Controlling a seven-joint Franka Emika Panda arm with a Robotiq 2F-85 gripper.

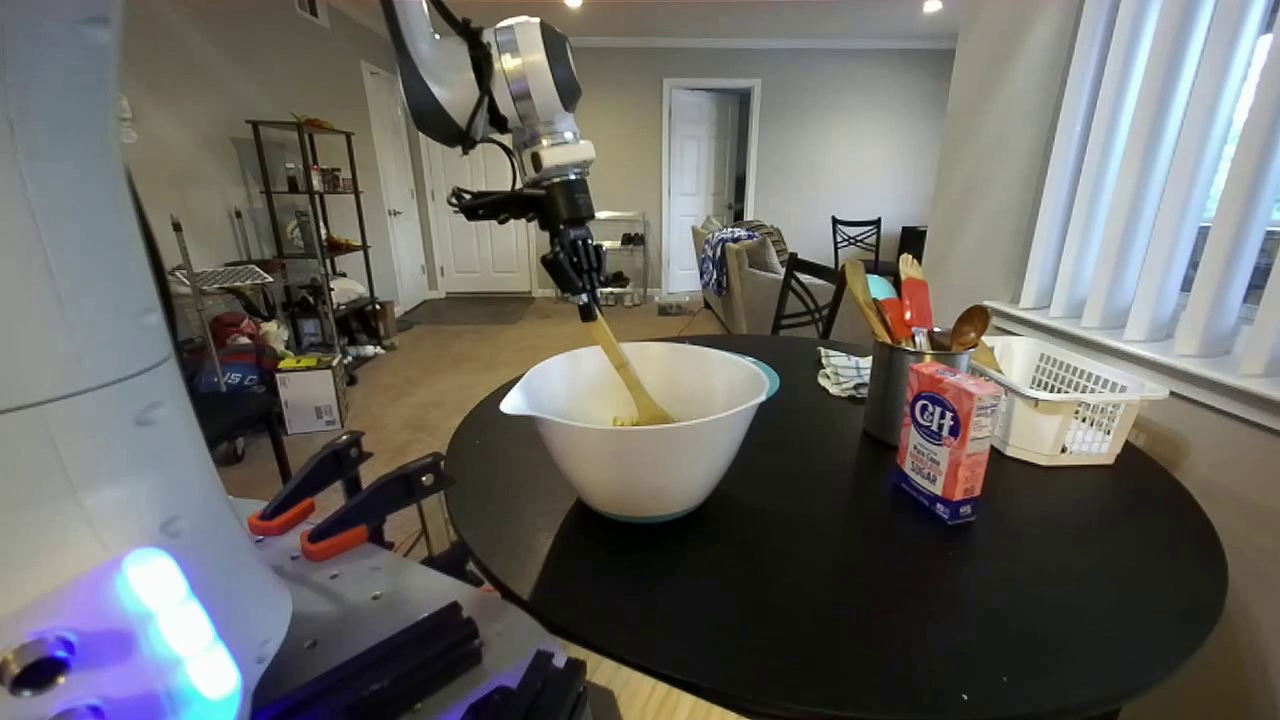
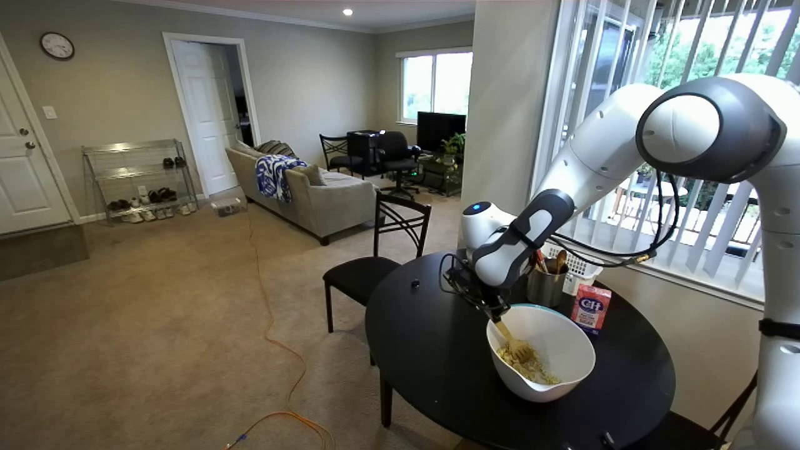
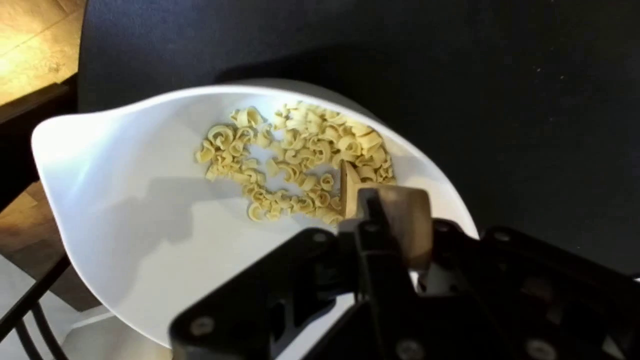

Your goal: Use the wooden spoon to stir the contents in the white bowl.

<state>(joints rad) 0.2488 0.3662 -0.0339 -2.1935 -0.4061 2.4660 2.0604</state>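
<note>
White arm (image 2: pixel 600 150), grey joint (image 2: pixel 750 134), black cables (image 1: pixel 483 68), screw-studded black fingers (image 3: pixel 372 242), blue lights (image 1: pixel 185 630)

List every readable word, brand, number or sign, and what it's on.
"C&H": pink sugar box, in both exterior views.
"SUGAR": same box; its finer print is too small to be sure.
Blue cloth item: blurred letters, possibly "USC".
Wall clock: numerals too small.
White carton: markings too small.
</note>
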